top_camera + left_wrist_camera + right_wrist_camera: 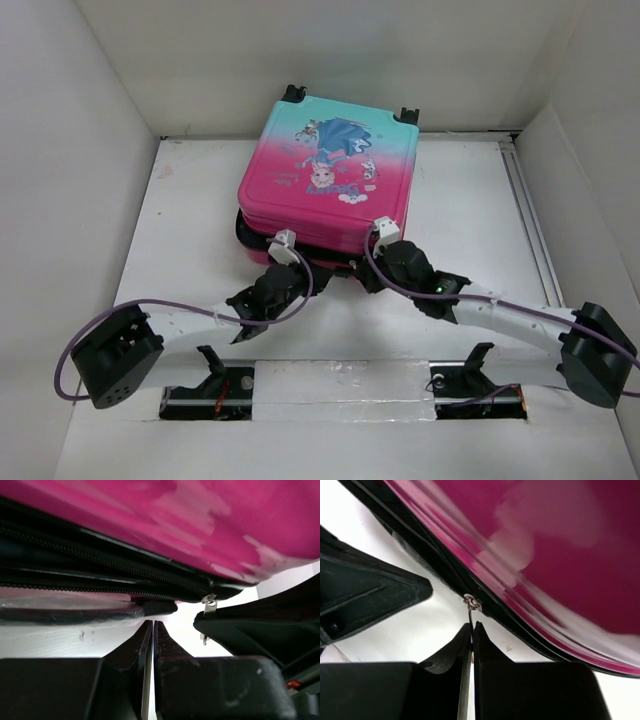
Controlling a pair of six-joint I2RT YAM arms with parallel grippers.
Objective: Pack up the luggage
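Observation:
The luggage (325, 175), a pink-to-teal suitcase with a cartoon princess, lies flat on the table, lid down but partly unzipped, wheels at the far side. Its pink shell fills the left wrist view (175, 515) and the right wrist view (560, 545). My right gripper (367, 268) sits at the near edge, shut (472, 626) on the silver zipper pull (470, 604), which also shows in the left wrist view (209, 604). My left gripper (298, 270) is beside it, shut (153, 622) on nothing, its tips just short of the black zipper track (115, 570).
White walls enclose the table on three sides. A metal rail (530, 215) runs along the table's right side. Two black mounts (212, 365) (478, 358) stand at the near edge by a taped strip. My grippers are close together; the right one shows in the left wrist view (255, 630).

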